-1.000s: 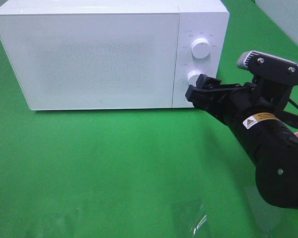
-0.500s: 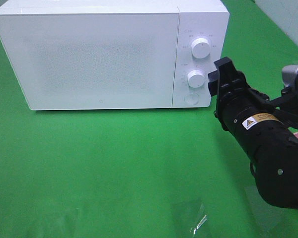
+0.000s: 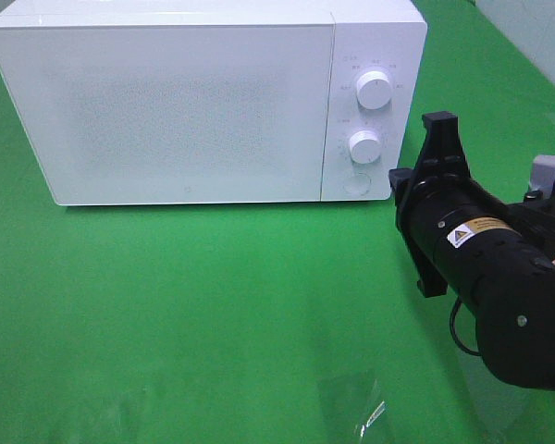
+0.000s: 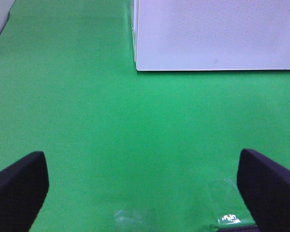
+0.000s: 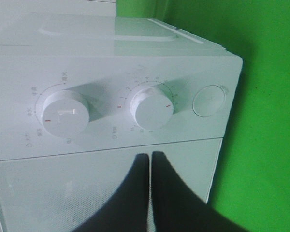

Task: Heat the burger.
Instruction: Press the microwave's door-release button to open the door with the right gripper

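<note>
Burger: not visible in any view, so I cannot tell where it lies or how it sits relative to either end effector.
Microwave: white, on the far side of the desk, with its front facing near.
Door: shut and frosted white; nothing shows through it.
Control panel: on the right of the microwave front, with an upper knob, a lower knob and a round button below them.
Right end effector: both dark fingers are pressed together with nothing between them. It is on the right of the scene, just beside the microwave's near right corner and pointing at the front where the door meets the panel. I cannot tell whether it touches.
Right arm: black, low on the right side of the desk.
Left end effector: fingers spread wide and holding nothing, above bare green desk and well apart from the microwave's near left corner.
Plastic scrap: clear, flat on the near desk.
</note>
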Controlling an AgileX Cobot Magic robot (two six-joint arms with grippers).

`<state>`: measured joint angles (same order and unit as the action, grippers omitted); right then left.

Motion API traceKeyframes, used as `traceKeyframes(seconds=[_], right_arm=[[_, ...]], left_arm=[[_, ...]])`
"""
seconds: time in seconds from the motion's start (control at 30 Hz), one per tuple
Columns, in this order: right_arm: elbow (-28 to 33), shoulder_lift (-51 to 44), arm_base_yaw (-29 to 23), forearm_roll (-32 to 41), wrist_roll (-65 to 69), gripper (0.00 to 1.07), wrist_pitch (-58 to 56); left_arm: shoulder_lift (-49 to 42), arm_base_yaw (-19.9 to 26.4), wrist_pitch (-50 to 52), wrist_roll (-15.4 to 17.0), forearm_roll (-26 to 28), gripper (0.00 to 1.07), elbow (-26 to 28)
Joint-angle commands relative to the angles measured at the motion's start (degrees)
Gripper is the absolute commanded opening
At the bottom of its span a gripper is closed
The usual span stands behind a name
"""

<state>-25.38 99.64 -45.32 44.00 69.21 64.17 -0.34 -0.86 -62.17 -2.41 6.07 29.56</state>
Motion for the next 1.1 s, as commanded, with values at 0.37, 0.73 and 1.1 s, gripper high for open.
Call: traceKeyframes(seconds=[0.37, 0.73, 1.1], right_arm=[[-1.1, 4.5, -0.1, -1.9, 7.0, 0.00, -2.9], [-5.5, 11.8, 2.8, -8.0, 14.8, 0.00, -3.7], [-11.2, 15.8, 10.3, -14.0, 18.4, 0.00, -6.2]], left_arm=[[-0.9, -0.1, 0.8, 0.1, 0.4, 0.98, -0.1], [-0.9, -0.1, 0.8, 0.1, 0.3, 0.98, -0.1], [-0.9, -0.1, 0.8, 0.0, 0.3, 0.98, -0.1]])
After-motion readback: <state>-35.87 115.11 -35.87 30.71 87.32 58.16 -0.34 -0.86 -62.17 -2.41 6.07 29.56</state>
